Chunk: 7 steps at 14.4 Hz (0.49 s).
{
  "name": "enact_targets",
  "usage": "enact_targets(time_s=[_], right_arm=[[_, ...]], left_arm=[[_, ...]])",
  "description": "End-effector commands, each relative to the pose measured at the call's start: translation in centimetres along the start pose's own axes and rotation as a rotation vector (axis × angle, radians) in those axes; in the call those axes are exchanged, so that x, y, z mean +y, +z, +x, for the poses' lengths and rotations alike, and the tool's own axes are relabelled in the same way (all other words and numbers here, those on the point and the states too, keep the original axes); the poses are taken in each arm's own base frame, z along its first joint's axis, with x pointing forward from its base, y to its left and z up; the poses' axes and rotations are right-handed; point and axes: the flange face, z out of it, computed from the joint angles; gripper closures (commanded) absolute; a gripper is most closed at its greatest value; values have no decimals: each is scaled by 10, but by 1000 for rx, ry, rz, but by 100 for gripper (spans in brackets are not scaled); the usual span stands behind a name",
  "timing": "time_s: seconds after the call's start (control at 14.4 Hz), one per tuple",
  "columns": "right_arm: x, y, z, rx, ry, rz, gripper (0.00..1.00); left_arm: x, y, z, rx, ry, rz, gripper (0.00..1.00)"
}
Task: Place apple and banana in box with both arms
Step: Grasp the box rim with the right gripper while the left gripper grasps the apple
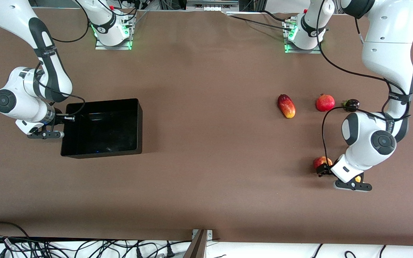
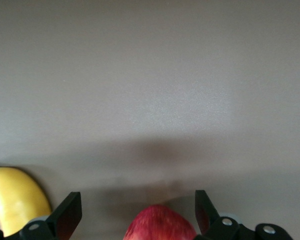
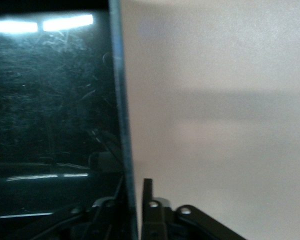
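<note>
The apple (image 1: 321,162) lies on the brown table at the left arm's end, red with yellow streaks. My left gripper (image 1: 324,169) is open and low over it, with one finger on each side of the apple (image 2: 160,225) in the left wrist view. The banana (image 2: 14,199) lies beside the apple; in the front view only a yellow bit (image 1: 358,178) shows under the left hand. The black box (image 1: 102,128) sits at the right arm's end. My right gripper (image 3: 133,194) is shut on the box's wall (image 3: 119,100), one finger inside and one outside.
An elongated red-yellow fruit (image 1: 286,106), a smooth red round fruit with a crown tip (image 1: 325,103) and a small dark fruit (image 1: 352,104) lie in a row farther from the front camera than the apple. The box holds no fruit.
</note>
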Motion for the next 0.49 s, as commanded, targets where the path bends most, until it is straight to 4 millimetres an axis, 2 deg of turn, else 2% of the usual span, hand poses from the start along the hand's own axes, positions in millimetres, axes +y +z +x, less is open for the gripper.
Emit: enact_targets(time_s=[0.0,0.14,0.28,0.35,0.42], right_arm=[[-3,-34,10,3,-20,20,100],[-20,-75,30,-8,-38,55,100],[-47,-120,46,-4,-69,92,100],[-59,-133,51,2,-84,109,100],[-81,-144,55,10,-113,120,100]], left_arm=[[4,16,-14,5,-10,-1,0],[4,21,-18,-7,-12,-2,0],[10,29,-27,-8,-37,-6,0],[13,34,-34,-11,-43,-8,0],[13,35,-35,-8,-52,-8,0]])
